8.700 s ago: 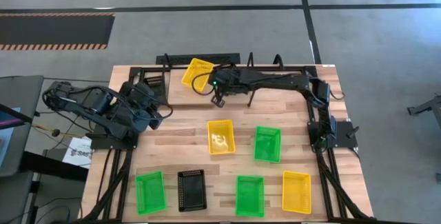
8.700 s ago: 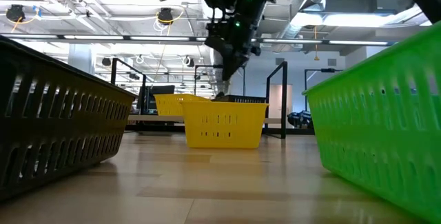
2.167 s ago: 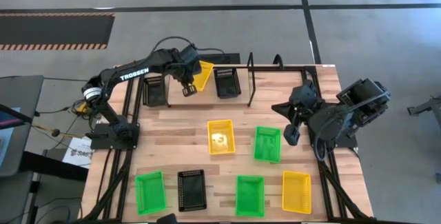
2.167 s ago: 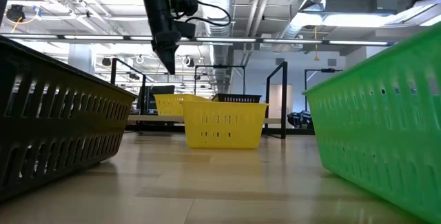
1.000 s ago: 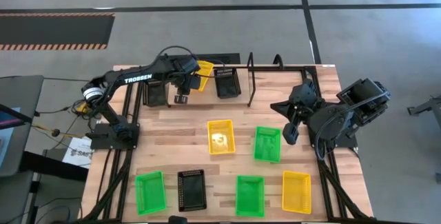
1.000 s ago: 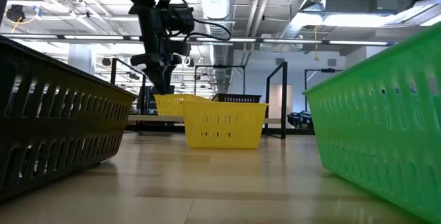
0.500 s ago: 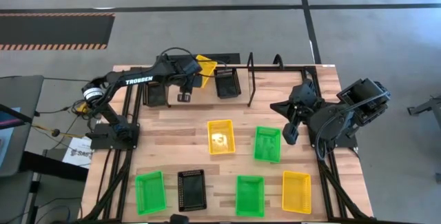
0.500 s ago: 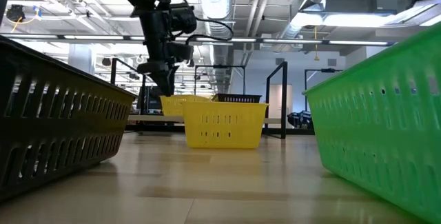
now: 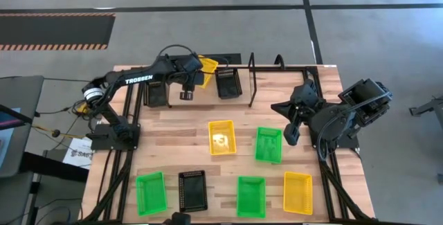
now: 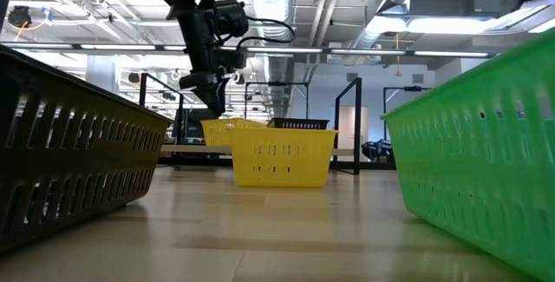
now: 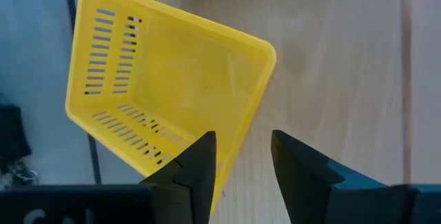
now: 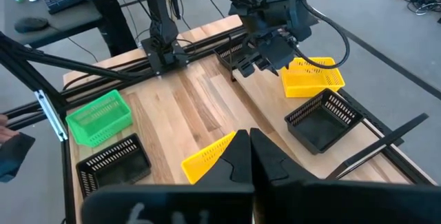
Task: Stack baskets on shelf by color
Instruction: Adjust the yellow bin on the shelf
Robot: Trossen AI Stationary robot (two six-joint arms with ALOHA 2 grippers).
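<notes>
My left gripper (image 11: 238, 158) hangs with fingers apart, beside the yellow basket (image 11: 165, 86) on the shelf (image 9: 208, 93). It looks light, stiff and slippery, so I'd pinch its rim. Right gripper (image 12: 248, 151) is closed, parked.

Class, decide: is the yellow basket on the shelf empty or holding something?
Empty. The left wrist view looks straight into the yellow basket and shows only its bare floor and slotted walls.

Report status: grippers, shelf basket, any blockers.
Left gripper open, astride rim of yellow basket on shelf. Right gripper shut, parked right. No blockers seen.
</notes>
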